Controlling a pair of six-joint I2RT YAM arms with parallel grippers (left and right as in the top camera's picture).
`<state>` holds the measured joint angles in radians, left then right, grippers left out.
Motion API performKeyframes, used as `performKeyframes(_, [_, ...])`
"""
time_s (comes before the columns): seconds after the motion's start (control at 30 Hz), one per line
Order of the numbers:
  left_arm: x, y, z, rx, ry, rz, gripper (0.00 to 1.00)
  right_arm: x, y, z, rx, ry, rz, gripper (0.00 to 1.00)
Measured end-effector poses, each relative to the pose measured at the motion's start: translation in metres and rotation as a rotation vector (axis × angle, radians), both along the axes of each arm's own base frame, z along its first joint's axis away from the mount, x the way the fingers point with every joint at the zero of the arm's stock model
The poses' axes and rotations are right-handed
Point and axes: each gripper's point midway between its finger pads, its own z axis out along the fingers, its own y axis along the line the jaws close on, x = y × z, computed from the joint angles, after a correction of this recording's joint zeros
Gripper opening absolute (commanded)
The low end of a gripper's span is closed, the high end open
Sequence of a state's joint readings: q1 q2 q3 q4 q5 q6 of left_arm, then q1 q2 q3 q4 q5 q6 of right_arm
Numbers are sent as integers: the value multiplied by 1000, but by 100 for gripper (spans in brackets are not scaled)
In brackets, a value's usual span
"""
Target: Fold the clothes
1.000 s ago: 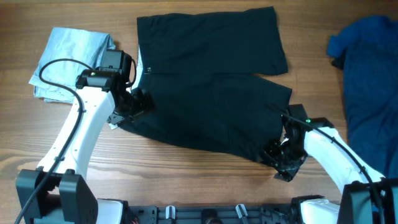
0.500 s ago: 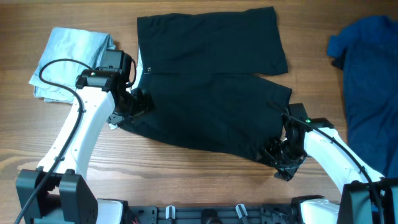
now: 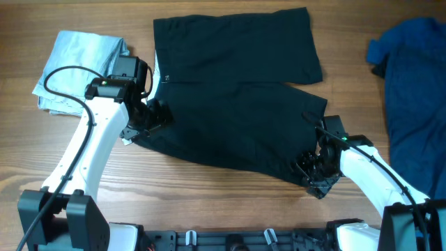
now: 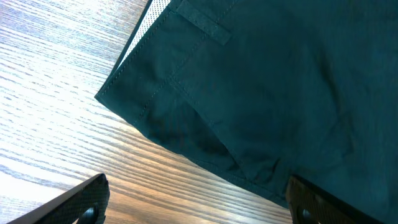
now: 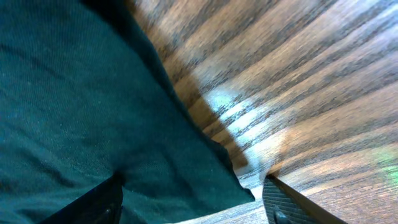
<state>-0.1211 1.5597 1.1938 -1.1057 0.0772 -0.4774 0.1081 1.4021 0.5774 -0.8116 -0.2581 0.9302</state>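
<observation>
Right claw (image 3: 310, 169) has crept inward, spread astride the near hem corner of the black shorts (image 3: 237, 90); left claw (image 3: 150, 118), spread, flanks the waistband (image 4: 180, 56).

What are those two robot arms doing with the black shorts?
Two robot arms are getting ready to fold a pair of plain black cloth shorts spread flat on the wooden table. The left gripper sits open over the waistband corner. The right gripper sits open at the corner of a leg hem. Neither seems to have pinched the cloth yet. A folded pale blue denim piece lies at the far left, and a rumpled royal-blue garment lies at the right edge.
</observation>
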Motion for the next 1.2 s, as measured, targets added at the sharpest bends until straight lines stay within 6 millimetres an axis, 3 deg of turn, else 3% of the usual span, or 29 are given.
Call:
performKeyframes(0.2, [0, 0, 0, 0, 0, 0, 91, 5, -3, -1, -18, -17, -15, 50])
performKeyframes(0.33, [0, 0, 0, 0, 0, 0, 91, 10, -4, -1, -25, -40, -17, 50])
performKeyframes(0.4, [0, 0, 0, 0, 0, 0, 91, 10, -4, -1, -27, -42, -17, 60])
performKeyframes(0.53, [0, 0, 0, 0, 0, 0, 92, 15, -2, 0, -21, -63, -14, 61])
performKeyframes(0.67, [0, 0, 0, 0, 0, 0, 92, 17, -1, 1, -17, -73, -12, 82])
performKeyframes(0.73, [0, 0, 0, 0, 0, 0, 92, 20, -1, 2, -14, -83, -15, 82])
performKeyframes(0.87, [0, 0, 0, 0, 0, 0, 92, 21, -2, 2, -21, -84, -18, 55])
performKeyframes(1.0, [0, 0, 0, 0, 0, 0, 92, 20, -4, 1, -36, -86, -8, 42])
performKeyframes(1.2, [0, 0, 0, 0, 0, 0, 92, 23, -6, 0, -46, -98, -9, 4])
